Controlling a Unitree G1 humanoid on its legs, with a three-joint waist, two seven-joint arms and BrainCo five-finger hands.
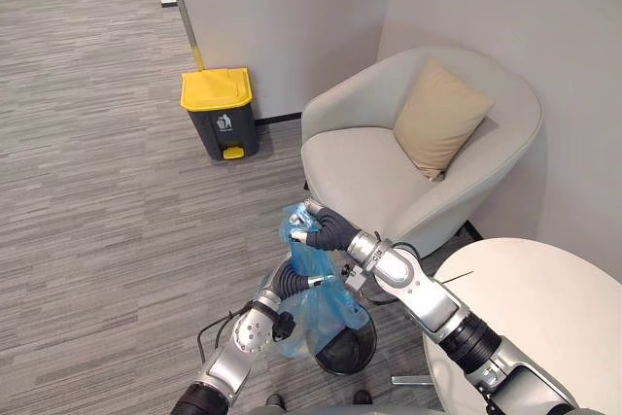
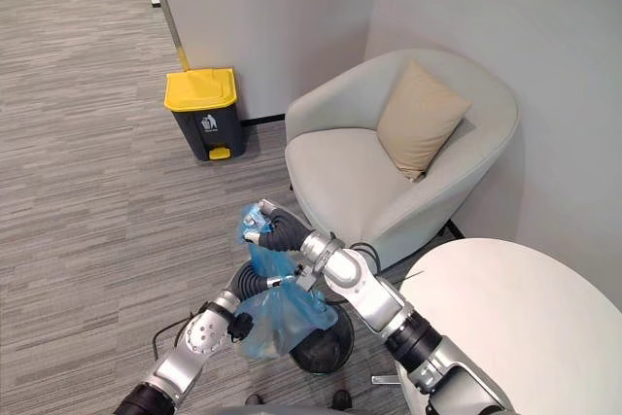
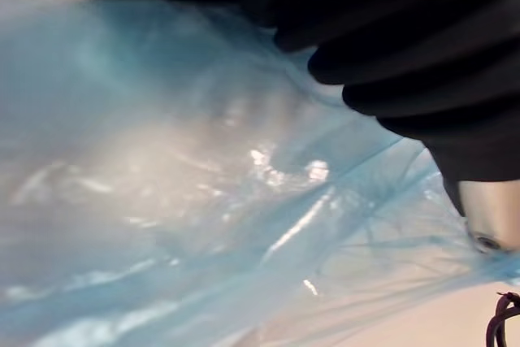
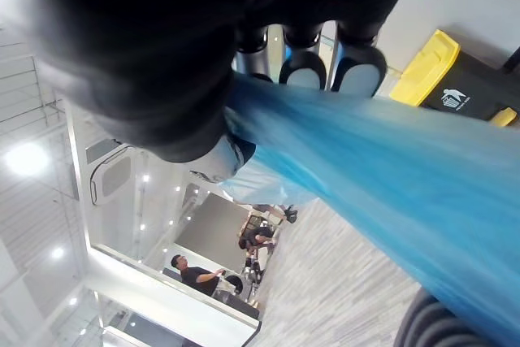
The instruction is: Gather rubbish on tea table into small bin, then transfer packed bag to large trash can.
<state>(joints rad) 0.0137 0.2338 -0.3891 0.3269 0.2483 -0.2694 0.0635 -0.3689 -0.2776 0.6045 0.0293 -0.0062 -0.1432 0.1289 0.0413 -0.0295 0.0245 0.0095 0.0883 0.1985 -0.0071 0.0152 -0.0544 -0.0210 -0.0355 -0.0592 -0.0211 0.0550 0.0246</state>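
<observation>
Low centre, the left hand meets the middle of a blue bag, probably to steady it; whether it grips cannot be told. Right hand clenches the bag's gathered top, holding it up over the small black bin, likely bound for the yellow-lidded trash can, upper left.
</observation>
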